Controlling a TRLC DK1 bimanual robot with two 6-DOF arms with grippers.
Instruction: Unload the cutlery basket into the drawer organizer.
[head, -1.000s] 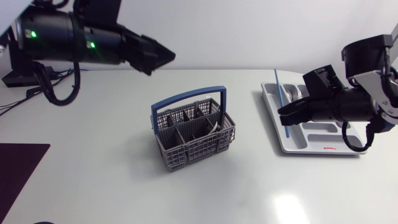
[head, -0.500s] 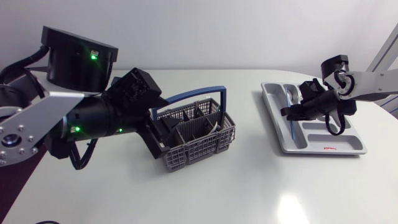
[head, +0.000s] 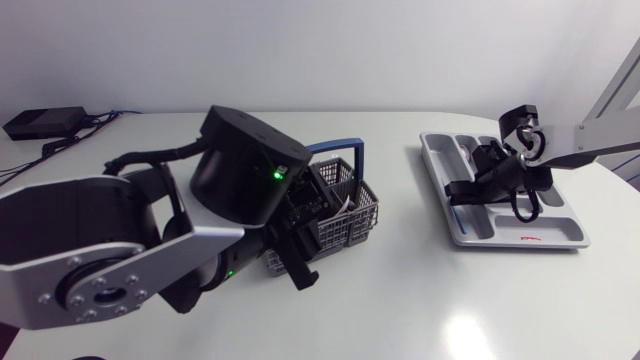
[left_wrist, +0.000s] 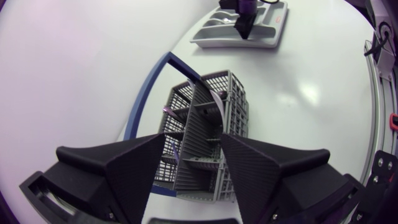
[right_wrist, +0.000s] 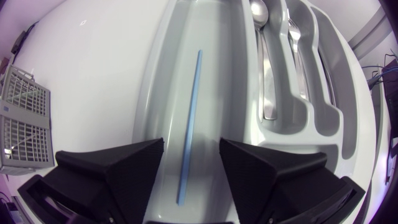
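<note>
Grey plastic lattice under a blue hoop handle: the cutlery basket (head: 345, 215) stands near the middle of the white counter (head: 420, 310). The left arm (head: 130, 250) comes in from the left side and covers the basket's near-left end. From the left wrist, the left jaws are released. Their two black wedge fingers (left_wrist: 124, 171) are spread wide with nothing gripped, and the basket lies below the gap between them. Its blue handle (left_wrist: 149, 93) arches off to one side. A pale curved piece (left_wrist: 219, 98) shows in one of the compartments (too small to name). Whether the fingertips touch the basket's wall I cannot tell.

The drawer organizer (head: 560, 225), a light grey tray, lies well apart from the basket toward the right side of the counter. The right arm (head: 590, 140) reaches over it from the right edge. The right jaws are released too, with their fingers (right_wrist: 115, 177) apart and holding nothing. They hover above the organizer's long outer compartment (right_wrist: 161, 93). A thin blue stick (right_wrist: 189, 124) lies flat along that compartment, under the gap between the fingers. In the next compartment lies a silver spoon (right_wrist: 264, 62). One compartment further lies another silver piece (right_wrist: 298, 71).
</note>
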